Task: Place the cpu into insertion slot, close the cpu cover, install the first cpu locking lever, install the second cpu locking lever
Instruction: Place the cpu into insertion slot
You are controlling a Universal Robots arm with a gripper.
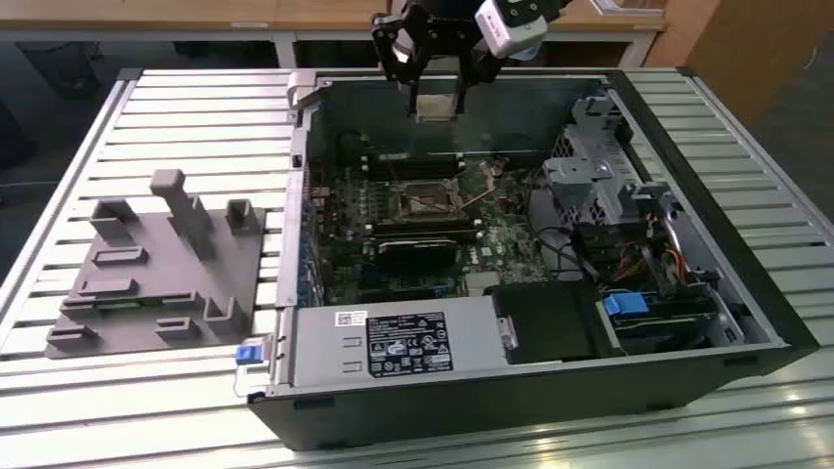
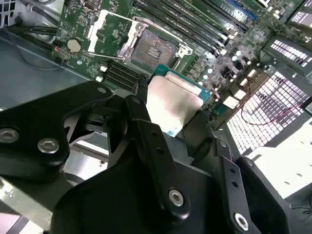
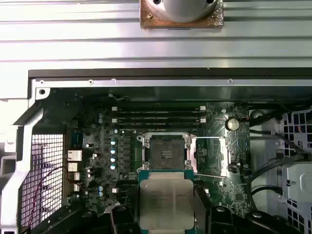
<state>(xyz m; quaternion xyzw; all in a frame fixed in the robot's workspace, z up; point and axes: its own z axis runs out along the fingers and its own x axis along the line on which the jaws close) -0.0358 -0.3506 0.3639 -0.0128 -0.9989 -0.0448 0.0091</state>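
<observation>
Over the inside of the computer case [image 1: 769, 322], the gripper [image 1: 437, 98] hangs well above the motherboard. Its fingers are clamped on the cpu [image 1: 437, 106]. The exterior view alone shows this height, along with the slatted table [image 1: 170, 107] and a grey fixture [image 1: 156, 274] near the table's edge on the exterior view's left. The second wrist view shows black fingers [image 2: 139, 112] pressing opposite edges of the chip, silvery face up. The first wrist view shows the insertion slot [image 3: 167, 155] bare, dark centre exposed, with the cpu cover [image 3: 210, 156] swung open just beside it.
</observation>
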